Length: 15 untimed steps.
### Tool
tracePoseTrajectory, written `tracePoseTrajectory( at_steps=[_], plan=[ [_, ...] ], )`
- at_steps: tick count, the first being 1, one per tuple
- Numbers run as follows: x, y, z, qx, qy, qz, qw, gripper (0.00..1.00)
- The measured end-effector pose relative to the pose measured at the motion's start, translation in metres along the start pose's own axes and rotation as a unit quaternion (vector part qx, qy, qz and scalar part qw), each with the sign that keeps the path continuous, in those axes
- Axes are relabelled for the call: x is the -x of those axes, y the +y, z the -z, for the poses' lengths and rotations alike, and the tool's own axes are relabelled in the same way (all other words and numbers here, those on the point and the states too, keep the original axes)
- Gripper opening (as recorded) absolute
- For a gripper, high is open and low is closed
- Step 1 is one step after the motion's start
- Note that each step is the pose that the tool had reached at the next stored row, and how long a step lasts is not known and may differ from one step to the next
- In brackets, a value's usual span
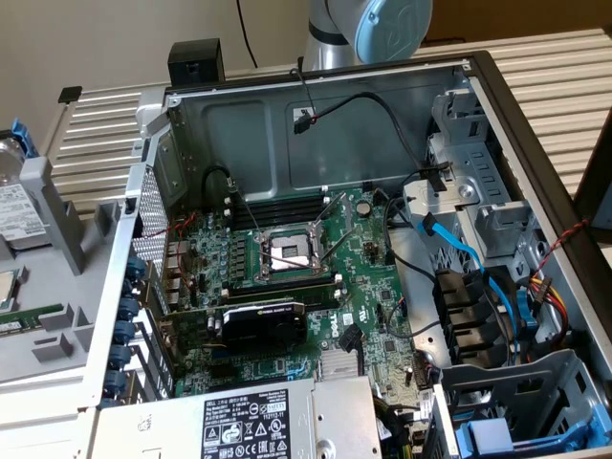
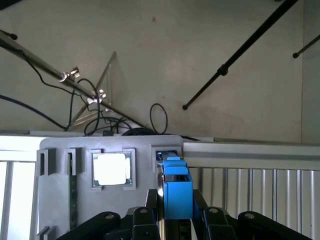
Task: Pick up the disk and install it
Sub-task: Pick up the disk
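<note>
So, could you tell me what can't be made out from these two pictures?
Exterior view: the disk is cut off by the picture's left edge; its label print is too small to read.
Wrist view: the disk stands edge-on in the gripper, shut on it, so its faces are hidden.
Exterior view: the arm is cut off by the top edge, the drive cage by the bottom edge.

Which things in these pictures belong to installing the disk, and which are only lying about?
Belong to the job:
silver metal disk with blue plastic rails
black gripper, closed on the disk
open grey computer case

Only lying about:
black graphics card
grey power-supply box
square silver processor chip
green memory stick
</note>
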<state>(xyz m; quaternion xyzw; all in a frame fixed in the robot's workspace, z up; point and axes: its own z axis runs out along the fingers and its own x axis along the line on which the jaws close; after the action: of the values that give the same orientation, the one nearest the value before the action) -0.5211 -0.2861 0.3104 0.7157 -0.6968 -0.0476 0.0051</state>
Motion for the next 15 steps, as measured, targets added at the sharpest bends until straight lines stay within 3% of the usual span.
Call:
tracePoseTrajectory(
  at_steps=[9,15],
  plan=[
    [-0.0012,0.0008,0.0,-0.0004,0.0,0.0,1.0,0.38],
    [-0.0018,0.0001,-0.0008,-0.0041,0.0001,0.0,1.0,0.38]
  ],
)
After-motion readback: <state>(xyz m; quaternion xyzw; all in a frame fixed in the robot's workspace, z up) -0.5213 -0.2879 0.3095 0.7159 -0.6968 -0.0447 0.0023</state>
